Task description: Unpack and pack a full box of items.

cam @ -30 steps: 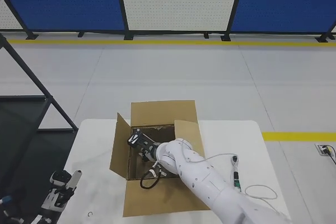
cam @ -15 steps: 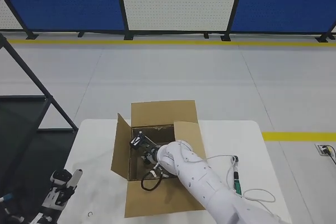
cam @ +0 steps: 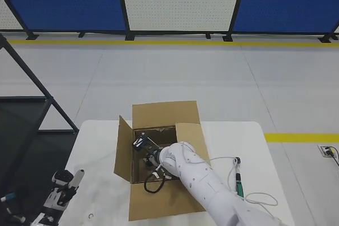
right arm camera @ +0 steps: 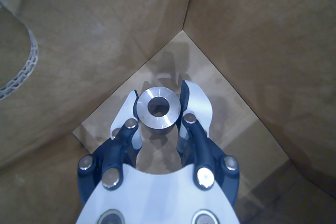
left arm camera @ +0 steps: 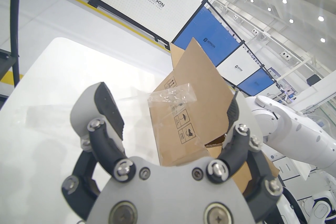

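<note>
An open cardboard box (cam: pixel 164 114) stands on the white table (cam: pixel 96 169). My right arm is inside it, and my right gripper (cam: pixel 142 148) sits low near a corner. In the right wrist view this gripper (right arm camera: pixel 159 89) is opening around a short metal ring (right arm camera: pixel 168 117) with a round hole, just over the box floor and between brown walls (right arm camera: pixel 249 12). My left gripper (cam: pixel 65 183) is off the table's near left corner, clear of the box. It stands open (left arm camera: pixel 169 93) with nothing between its fingers, facing the box's outer side (left arm camera: pixel 199 93).
A green-handled tool (cam: pixel 238 183) with a white cable lies on the table right of the box. A small ring (cam: pixel 90 216) rests near the table's front left. A black metal rack (cam: pixel 22 73) stands to the left. A clear plastic scrap (left arm camera: pixel 172 96) clings to the box.
My right wrist has sunk slightly deeper into the box, and the box has shifted a little. My left gripper has hardly moved.
</note>
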Available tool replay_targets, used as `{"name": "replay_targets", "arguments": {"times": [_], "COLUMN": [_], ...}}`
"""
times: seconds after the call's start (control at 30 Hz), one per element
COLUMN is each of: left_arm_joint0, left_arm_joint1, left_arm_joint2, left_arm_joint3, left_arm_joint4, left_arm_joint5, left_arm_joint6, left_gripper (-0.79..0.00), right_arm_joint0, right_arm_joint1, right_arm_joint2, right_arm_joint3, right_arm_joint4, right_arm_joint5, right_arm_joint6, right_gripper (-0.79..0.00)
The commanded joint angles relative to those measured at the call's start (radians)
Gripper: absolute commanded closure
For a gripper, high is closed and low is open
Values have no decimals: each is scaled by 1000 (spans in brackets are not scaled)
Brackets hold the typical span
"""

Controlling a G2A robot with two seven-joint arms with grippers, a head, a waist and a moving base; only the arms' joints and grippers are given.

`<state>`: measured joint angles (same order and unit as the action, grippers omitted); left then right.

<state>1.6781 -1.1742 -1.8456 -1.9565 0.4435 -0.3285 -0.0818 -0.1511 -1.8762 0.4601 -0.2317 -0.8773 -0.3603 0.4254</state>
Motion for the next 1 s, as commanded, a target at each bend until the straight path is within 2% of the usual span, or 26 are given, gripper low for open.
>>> {"name": "replay_targets", "arguments": {"times": [0.0, 0.57, 0.67, 0.83, 0.97], "left_arm_joint0": [-1, -6, -6, -11, -17], "left_arm_joint1": [0, -3, -4, -5, -5], "left_arm_joint2": [1, 6, 8, 16, 24], "left_arm_joint3": [0, -3, -3, -3, -6], "left_arm_joint4": [1, 8, 10, 15, 20], "left_arm_joint5": [0, 2, 2, 0, -1], "left_arm_joint6": [-2, -14, -14, -18, -25], "left_gripper": [-785, -785, -785, -785, -785], "right_arm_joint0": [1, 3, 3, -2, -8], "right_arm_joint1": [-2, -10, -10, -9, -6], "right_arm_joint2": [3, 22, 24, 28, 30], "right_arm_joint3": [4, 18, 12, -4, -20], "right_arm_joint4": [-1, -26, -36, -51, -70], "right_arm_joint5": [0, -1, 13, 33, 52], "right_arm_joint6": [-2, -20, -38, -63, -81], "right_gripper": [-277, -342, -391, -557, -723]}}
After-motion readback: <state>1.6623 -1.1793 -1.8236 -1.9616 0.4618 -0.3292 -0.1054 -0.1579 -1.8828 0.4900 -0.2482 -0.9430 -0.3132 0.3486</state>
